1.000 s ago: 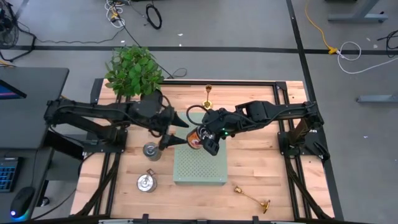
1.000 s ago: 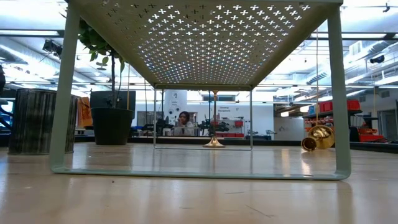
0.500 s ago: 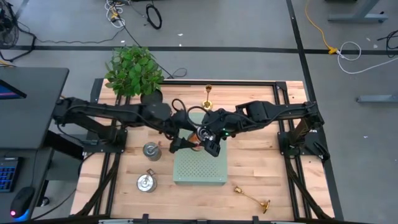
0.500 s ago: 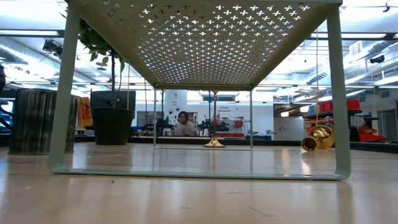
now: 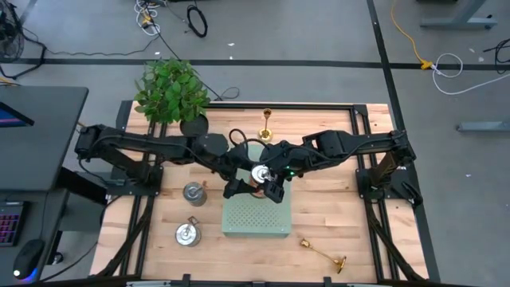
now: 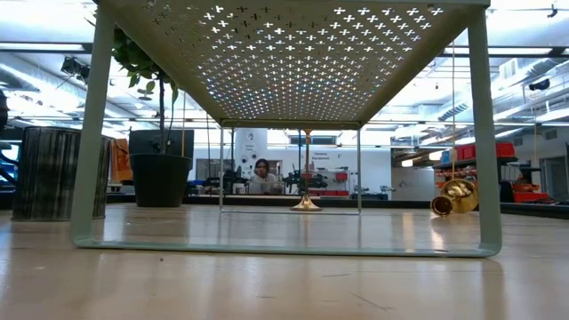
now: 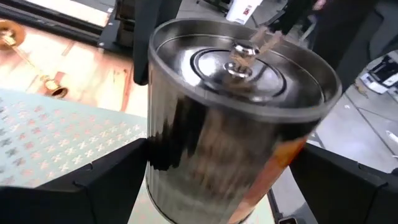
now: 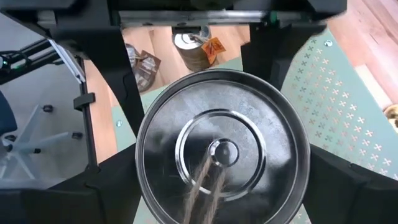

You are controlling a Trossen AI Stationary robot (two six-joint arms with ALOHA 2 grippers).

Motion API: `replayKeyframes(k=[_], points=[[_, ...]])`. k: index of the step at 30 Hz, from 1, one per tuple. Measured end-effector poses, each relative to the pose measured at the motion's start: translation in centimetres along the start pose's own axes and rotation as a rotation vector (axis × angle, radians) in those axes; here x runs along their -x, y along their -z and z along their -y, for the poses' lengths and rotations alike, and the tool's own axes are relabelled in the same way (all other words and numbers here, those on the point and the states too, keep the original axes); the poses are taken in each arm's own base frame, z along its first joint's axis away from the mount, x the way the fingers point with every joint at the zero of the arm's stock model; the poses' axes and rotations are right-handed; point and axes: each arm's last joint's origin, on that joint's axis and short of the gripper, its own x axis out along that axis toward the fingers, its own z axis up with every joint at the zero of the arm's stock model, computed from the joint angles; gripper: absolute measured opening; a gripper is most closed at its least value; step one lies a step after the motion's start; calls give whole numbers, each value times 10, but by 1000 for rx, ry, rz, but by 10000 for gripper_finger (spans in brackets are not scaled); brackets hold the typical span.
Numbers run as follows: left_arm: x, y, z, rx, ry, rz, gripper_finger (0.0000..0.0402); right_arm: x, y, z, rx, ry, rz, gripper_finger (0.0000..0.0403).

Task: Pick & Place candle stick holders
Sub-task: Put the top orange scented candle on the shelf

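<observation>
Silver round metal tin w/ a flat ringed lid (image 5: 260,173) sits up in the air over the pale green metal stand full of little cross holes (image 5: 255,217), near its far end. You have both arms meeting there, mid table.

Right gripper (image 5: 271,185): it's clamped on the tin, one dark finger on each side. In the right wrist view the lid fills the gap btwn them.

Left gripper (image 5: 241,180): it sits around the same tin from the other side. You can't tell if it grips the tin or just stands close.

Candle stick holders, shiny brass-gold w/ round base and thin stem: you can see two.
- One stands upright (image 5: 266,124) at the far edge of the wood table (image 5: 335,203), just past the stand.
- One lies on its side (image 5: 323,253) at the near right, well apart from the stand.

Both are away from the grippers.

Other stuff: two more silver tins (image 5: 194,193) (image 5: 188,234) on the table left of the stand, a leafy green plant in a dark pot (image 5: 170,90) at the far left corner. In the low view a person (image 6: 261,169) sits far back in the room.
</observation>
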Motion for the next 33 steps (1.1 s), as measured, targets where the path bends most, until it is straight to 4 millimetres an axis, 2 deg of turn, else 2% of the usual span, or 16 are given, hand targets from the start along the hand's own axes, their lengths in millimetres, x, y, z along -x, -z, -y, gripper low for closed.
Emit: replayKeyframes(k=[4,33], points=[[-5,0,-1,14,27,13,383,0,0,0,0,3,-4,336],[-8,-1,8,60,59,52,383,1,-2,2,3,6,12,335]])
